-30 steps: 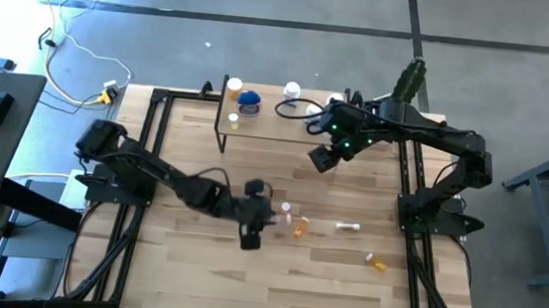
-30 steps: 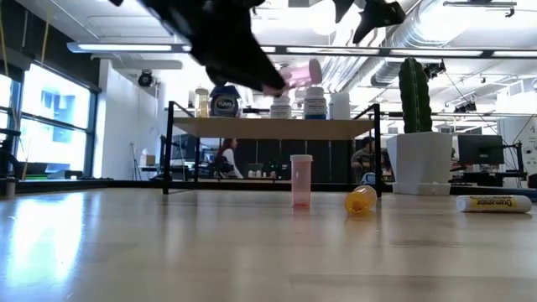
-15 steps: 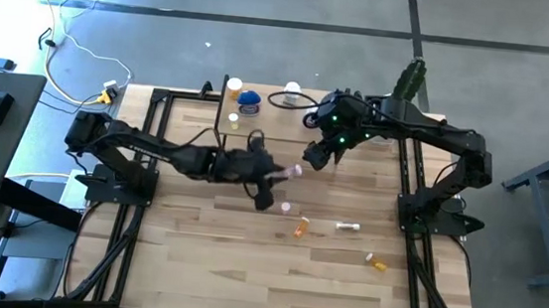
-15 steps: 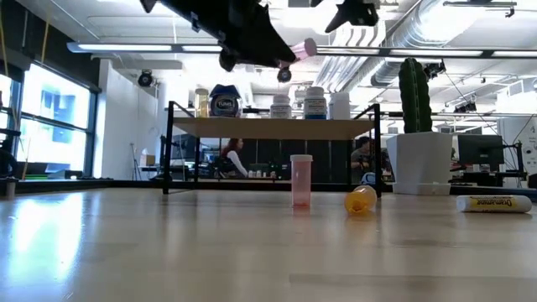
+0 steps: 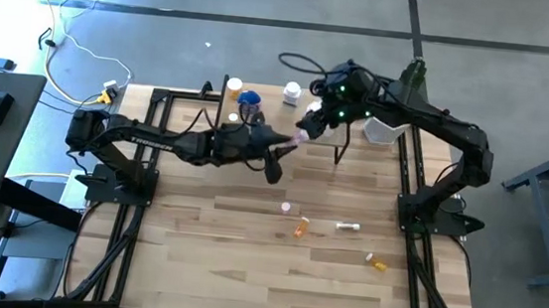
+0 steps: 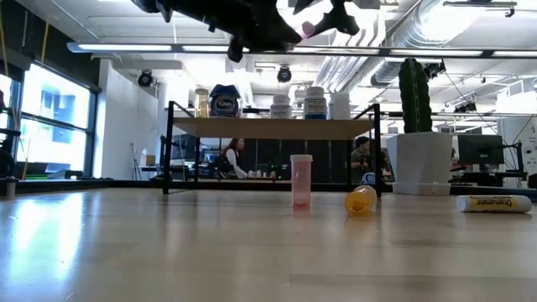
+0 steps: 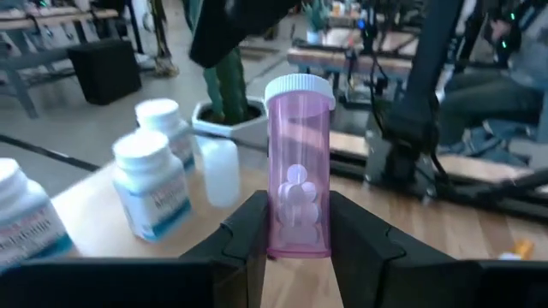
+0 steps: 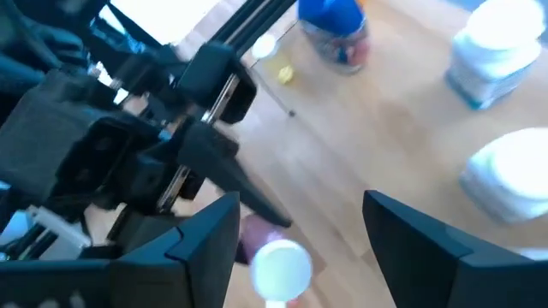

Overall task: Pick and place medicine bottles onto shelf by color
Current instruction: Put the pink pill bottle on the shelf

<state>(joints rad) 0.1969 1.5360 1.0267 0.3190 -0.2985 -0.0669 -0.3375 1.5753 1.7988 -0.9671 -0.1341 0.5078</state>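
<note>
A clear pink medicine bottle (image 7: pixel 298 162) with a white cap is held in my left gripper (image 7: pixel 300 235), which is shut on it high above the shelf (image 6: pixel 277 127). In the high view the left gripper (image 5: pixel 290 143) sits at the middle of the shelf's near edge. My right gripper (image 8: pixel 300 198) is open. Its fingers stand on either side of the bottle's white cap (image 8: pixel 278 267), apart from it. On the shelf stand white bottles (image 7: pixel 154 184), a blue-lidded jar (image 5: pixel 249 99) and an orange bottle (image 5: pixel 234 86). Another pink bottle (image 6: pixel 301 179) stands upright on the table. My left gripper pinches the pink bottle's lower part, near its base (image 7: pixel 298 244), between its two fingers. The fingers come in about level from the table's left. The bottle sticks out ahead of them, cap end away, lifted clear above the shelf.
Loose on the table lie an orange bottle (image 5: pixel 300 228), a white bottle (image 5: pixel 348 225) on its side and a yellow one (image 5: pixel 376 264). A white pot with a cactus (image 6: pixel 415 155) stands at the shelf's right end. The table's near half is bare wood.
My left gripper has risen and swung toward the far edge with the pink bottle, tipping from slanting down to about level. The bottle now hangs over the shelf. My right gripper has moved toward the far edge and the bottle, staying open.
</note>
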